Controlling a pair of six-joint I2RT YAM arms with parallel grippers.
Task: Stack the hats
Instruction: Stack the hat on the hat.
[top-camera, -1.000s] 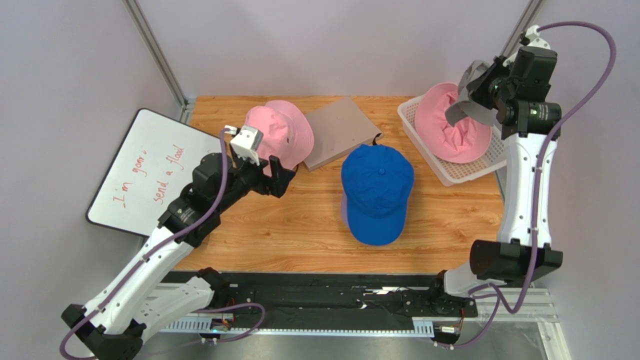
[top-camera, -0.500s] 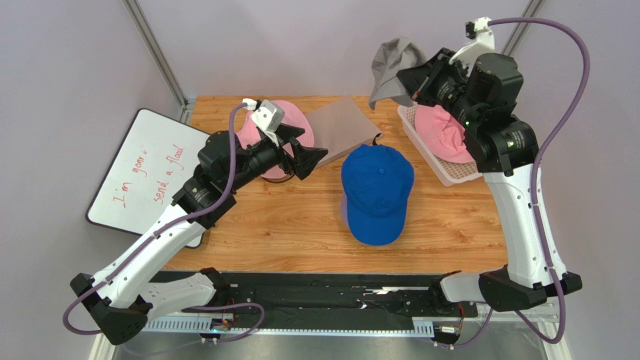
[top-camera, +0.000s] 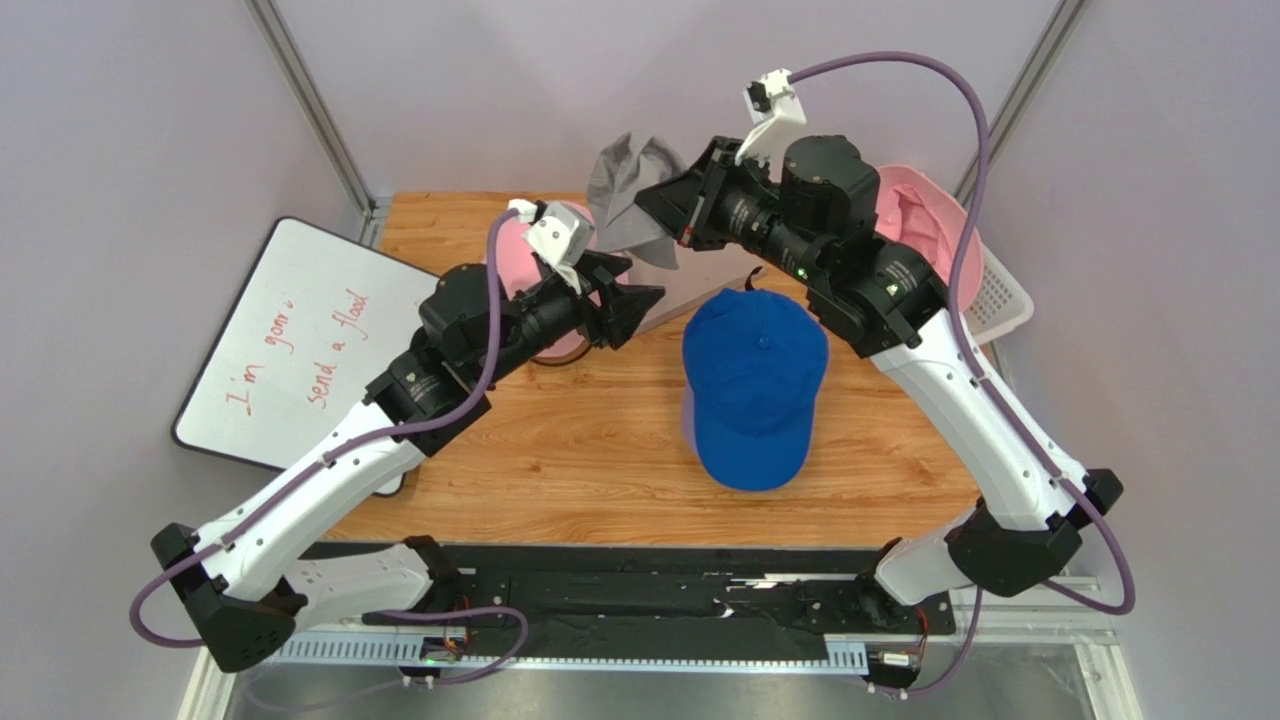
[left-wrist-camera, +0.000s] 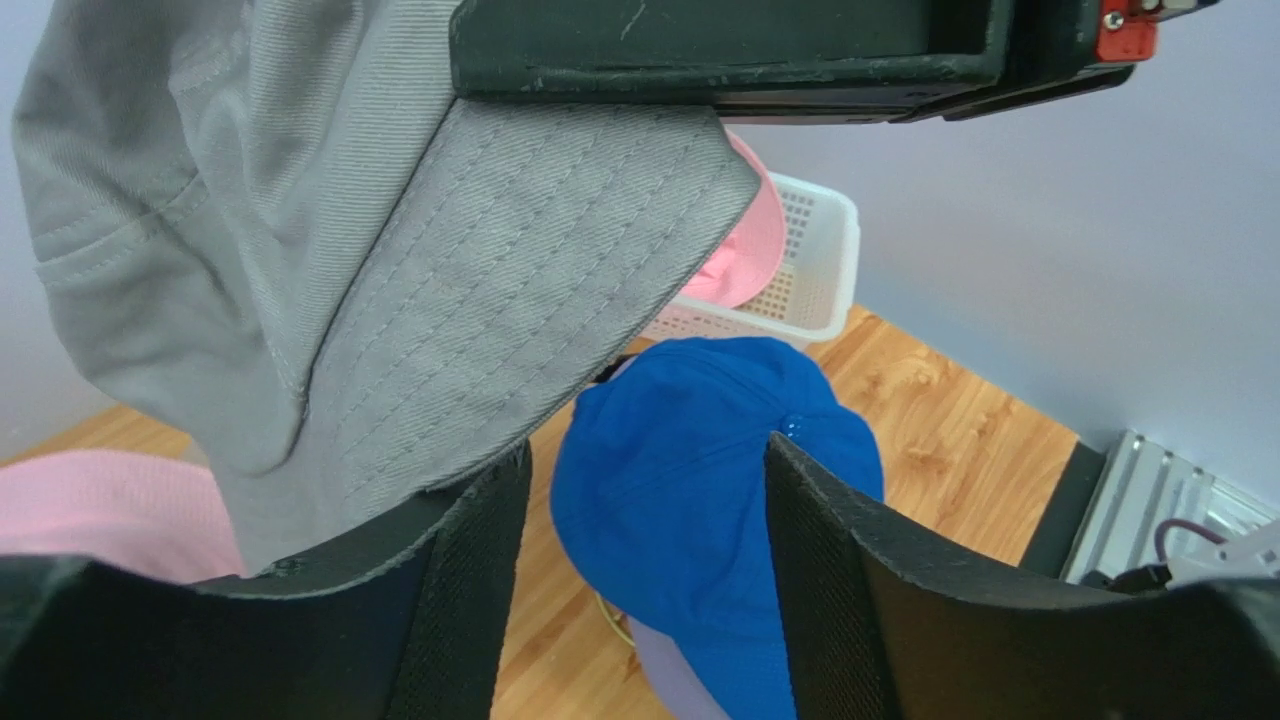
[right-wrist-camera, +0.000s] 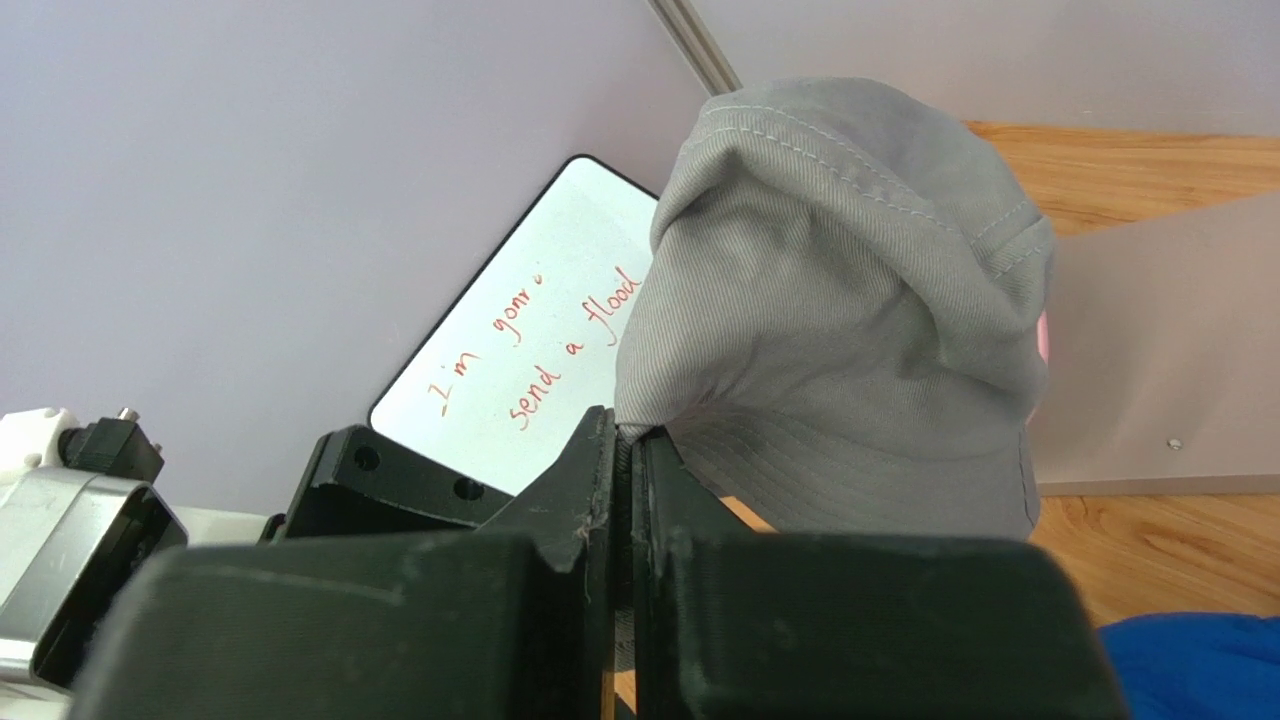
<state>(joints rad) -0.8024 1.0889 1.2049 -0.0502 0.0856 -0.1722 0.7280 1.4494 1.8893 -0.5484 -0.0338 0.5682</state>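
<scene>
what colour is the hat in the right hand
The hat is grey, clearest in the right wrist view.

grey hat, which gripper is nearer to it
Right. The right gripper is shut on the brim of the grey hat; the left gripper is open close beside it, not clamped.

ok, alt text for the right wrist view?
A grey hat, pinched by its brim in the shut right gripper, fills the middle, above the table. Behind it is a whiteboard with red handwriting; a corner of a blue cap shows at bottom right.
</scene>
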